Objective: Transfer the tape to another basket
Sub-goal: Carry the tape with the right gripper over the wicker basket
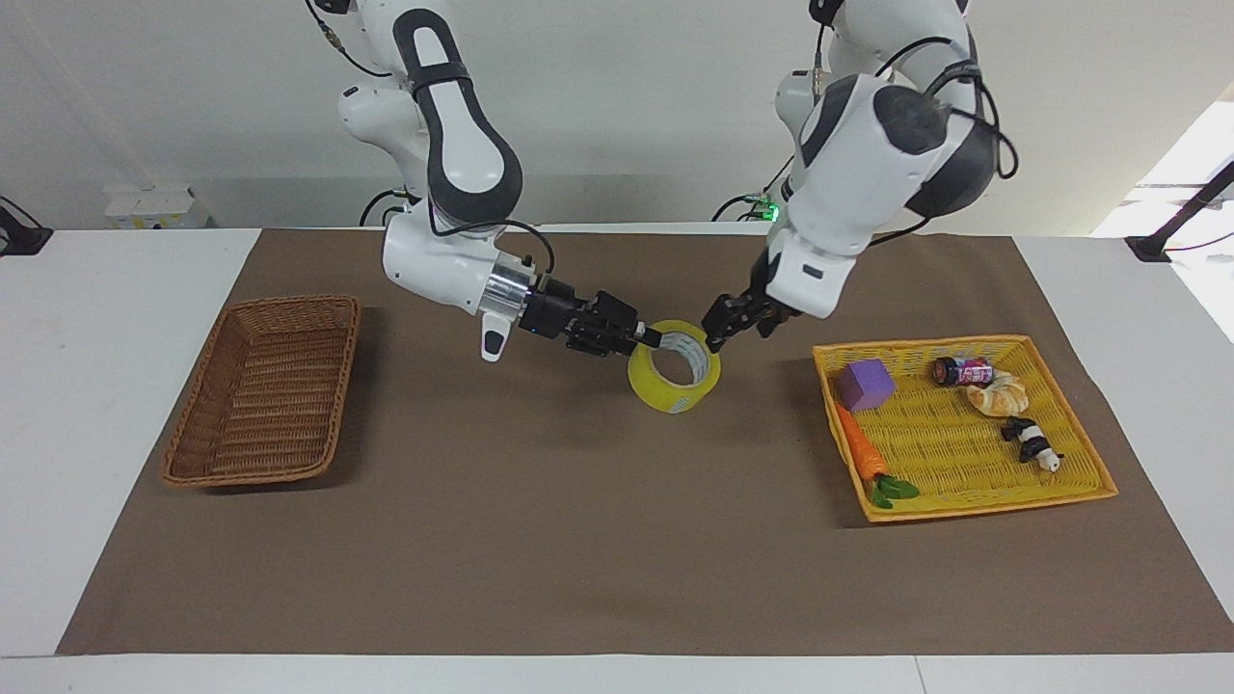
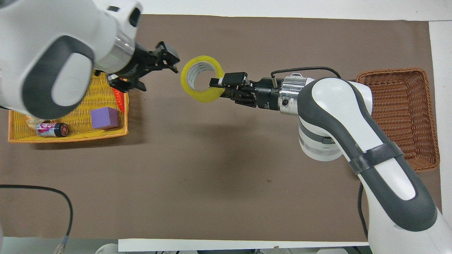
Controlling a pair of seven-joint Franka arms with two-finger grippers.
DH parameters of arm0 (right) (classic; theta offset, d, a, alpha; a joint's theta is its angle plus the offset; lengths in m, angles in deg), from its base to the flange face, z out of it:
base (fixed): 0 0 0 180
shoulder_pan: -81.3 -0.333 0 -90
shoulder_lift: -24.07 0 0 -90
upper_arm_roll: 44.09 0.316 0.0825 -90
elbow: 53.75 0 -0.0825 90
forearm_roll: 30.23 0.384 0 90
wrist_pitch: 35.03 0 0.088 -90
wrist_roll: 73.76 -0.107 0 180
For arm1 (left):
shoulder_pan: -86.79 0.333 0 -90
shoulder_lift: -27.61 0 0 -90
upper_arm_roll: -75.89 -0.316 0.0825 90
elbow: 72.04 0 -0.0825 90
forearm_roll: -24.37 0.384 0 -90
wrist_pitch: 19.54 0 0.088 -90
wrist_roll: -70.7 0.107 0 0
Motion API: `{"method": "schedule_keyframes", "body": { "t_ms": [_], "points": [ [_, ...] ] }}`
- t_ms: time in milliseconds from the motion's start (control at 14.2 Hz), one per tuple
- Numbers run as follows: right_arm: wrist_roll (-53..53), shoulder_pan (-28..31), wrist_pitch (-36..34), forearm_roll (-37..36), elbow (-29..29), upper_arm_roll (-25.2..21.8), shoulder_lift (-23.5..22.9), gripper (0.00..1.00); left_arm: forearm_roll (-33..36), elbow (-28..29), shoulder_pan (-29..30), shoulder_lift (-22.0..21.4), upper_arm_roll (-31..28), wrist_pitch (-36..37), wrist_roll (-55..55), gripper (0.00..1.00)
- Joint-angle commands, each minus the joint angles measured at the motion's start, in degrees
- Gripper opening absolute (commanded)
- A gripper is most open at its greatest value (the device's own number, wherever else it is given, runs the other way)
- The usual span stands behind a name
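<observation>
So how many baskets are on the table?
2. The brown basket sits at the right arm's end of the table, with nothing in it; the yellow basket sits at the left arm's end, holding toys.

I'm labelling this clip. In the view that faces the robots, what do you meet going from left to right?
brown basket → right gripper → tape → left gripper → yellow basket

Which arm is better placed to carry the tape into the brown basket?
The right. The right gripper is shut on the tape, and the brown basket lies at its end of the table. The left gripper is open, off the roll.
</observation>
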Motion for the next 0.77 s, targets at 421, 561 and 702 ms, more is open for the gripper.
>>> {"method": "schedule_keyframes", "body": {
  "t_ms": [421, 561, 702],
  "points": [
    [1.24, 33.04, -33.49, -27.82, -8.65, 0.01, -1.3, 0.04, 5.07, 12.38, 20.72, -10.76, -8.18, 3.33, 34.64, 1.0],
    [3.08, 42.1, -42.99, -34.87, -13.22, 0.01, -3.05, 0.01, 5.07, 12.66, 23.38, -11.2, -8.26, 3.32, 35.75, 1.0],
    [11.58, 50.9, -53.89, -38.15, -19.97, 0.01, -9.18, 0.0, 6.81, 12.75, 23.83, -11.2, -8.26, 3.58, 35.83, 1.0]
  ]
}}
